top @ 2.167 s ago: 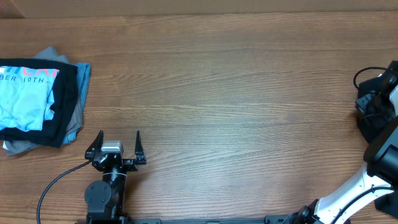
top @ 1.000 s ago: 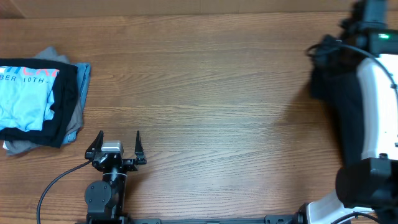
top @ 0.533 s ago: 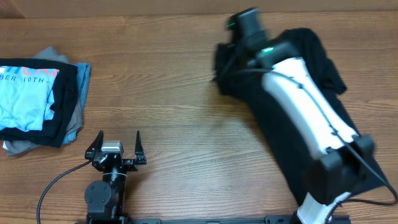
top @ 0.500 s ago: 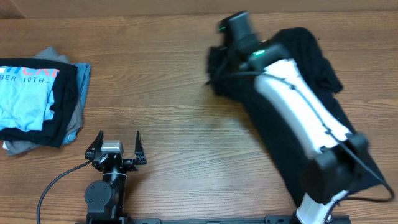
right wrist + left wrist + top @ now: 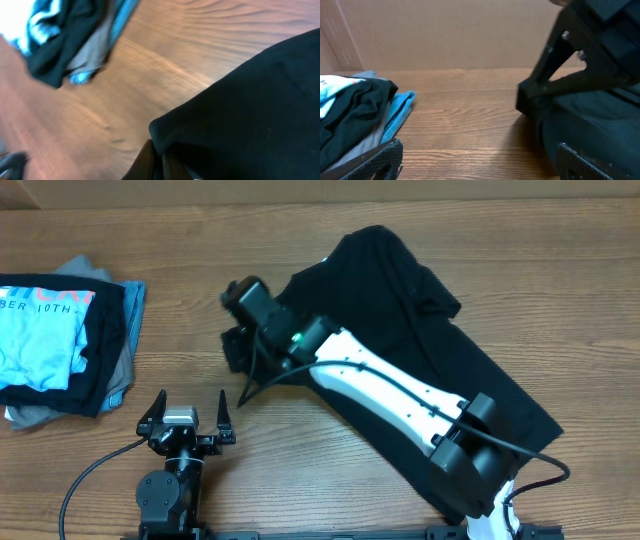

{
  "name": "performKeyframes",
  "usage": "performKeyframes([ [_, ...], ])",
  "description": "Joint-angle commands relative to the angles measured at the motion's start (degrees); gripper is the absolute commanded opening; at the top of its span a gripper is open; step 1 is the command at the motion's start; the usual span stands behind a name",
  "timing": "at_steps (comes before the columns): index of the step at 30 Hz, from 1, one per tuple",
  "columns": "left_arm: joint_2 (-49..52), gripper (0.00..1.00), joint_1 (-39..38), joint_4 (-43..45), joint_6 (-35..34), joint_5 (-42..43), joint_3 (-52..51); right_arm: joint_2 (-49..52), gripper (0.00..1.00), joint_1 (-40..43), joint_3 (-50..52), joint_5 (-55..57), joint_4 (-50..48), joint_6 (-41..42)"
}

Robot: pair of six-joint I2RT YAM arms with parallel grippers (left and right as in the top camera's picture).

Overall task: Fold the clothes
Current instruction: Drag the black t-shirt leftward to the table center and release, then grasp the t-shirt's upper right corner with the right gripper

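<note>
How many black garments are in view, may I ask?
2: a black T-shirt centre-right, held by the right gripper; a black garment within the left stack. Others may hide there.

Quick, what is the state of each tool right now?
Left tool: open, holding nothing.
Right tool: closed on an edge of the black garment.

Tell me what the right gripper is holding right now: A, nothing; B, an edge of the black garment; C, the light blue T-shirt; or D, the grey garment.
B: in the right wrist view the right gripper is shut on a folded edge of the black garment, while the blue and grey clothes lie apart in their own pile.
</note>
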State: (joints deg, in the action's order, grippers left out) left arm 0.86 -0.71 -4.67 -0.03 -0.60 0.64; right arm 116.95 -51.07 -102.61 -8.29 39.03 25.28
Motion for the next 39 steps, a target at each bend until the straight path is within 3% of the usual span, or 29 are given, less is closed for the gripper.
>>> performKeyframes([
  [1,-0.61,1.00,0.35,0.20,-0.57,0.55,-0.28,-0.11,0.04,-2.73,-0.07,-2.32,-2.40,0.28],
  [4,-0.61,1.00,0.35,0.20,-0.57,0.55,-0.28,-0.11,0.04,-3.80,-0.07,-2.25,-3.43,0.26],
  [5,-0.61,1.00,0.35,0.20,-0.59,0.57,-0.28,-0.11,0.08,-3.96,-0.07,-2.25,-3.43,0.26],
  [6,-0.61,1.00,0.35,0.20,-0.59,0.55,-0.28,-0.11,0.19,-3.98,-0.07,-2.27,-3.34,0.26],
  [7,-0.61,1.00,0.35,0.20,-0.57,0.57,-0.28,-0.11,0.39,-4.00,-0.07,-2.27,-2.93,0.26],
  [9,-0.61,1.00,0.35,0.20,-0.57,0.55,-0.28,-0.11,0.62,-4.00,-0.07,-2.40,-2.32,0.26],
  [12,-0.61,1.00,0.35,0.20,-0.57,0.55,-0.28,-0.24,0.84,-3.96,-0.15,-3.41,-2.38,0.20],
  [18,-0.61,1.00,0.35,0.20,-0.59,0.55,-0.28,-3.43,0.88,-1.03,-0.26,-4.46,-1.05,-0.15],
  [22,-0.61,1.00,0.35,0.20,-0.57,0.55,-0.28,-8.61,0.88,3.98,-0.26,-3.28,5.75,-0.07],
  [32,-0.61,1.00,0.35,0.20,-0.59,0.55,-0.28,-16.24,0.95,24.76,-0.26,7.43,33.88,0.09],
  [39,-0.61,1.00,0.35,0.20,-0.57,0.55,-0.28,-16.20,1.00,39.93,-0.20,6.60,40.44,0.02],
])
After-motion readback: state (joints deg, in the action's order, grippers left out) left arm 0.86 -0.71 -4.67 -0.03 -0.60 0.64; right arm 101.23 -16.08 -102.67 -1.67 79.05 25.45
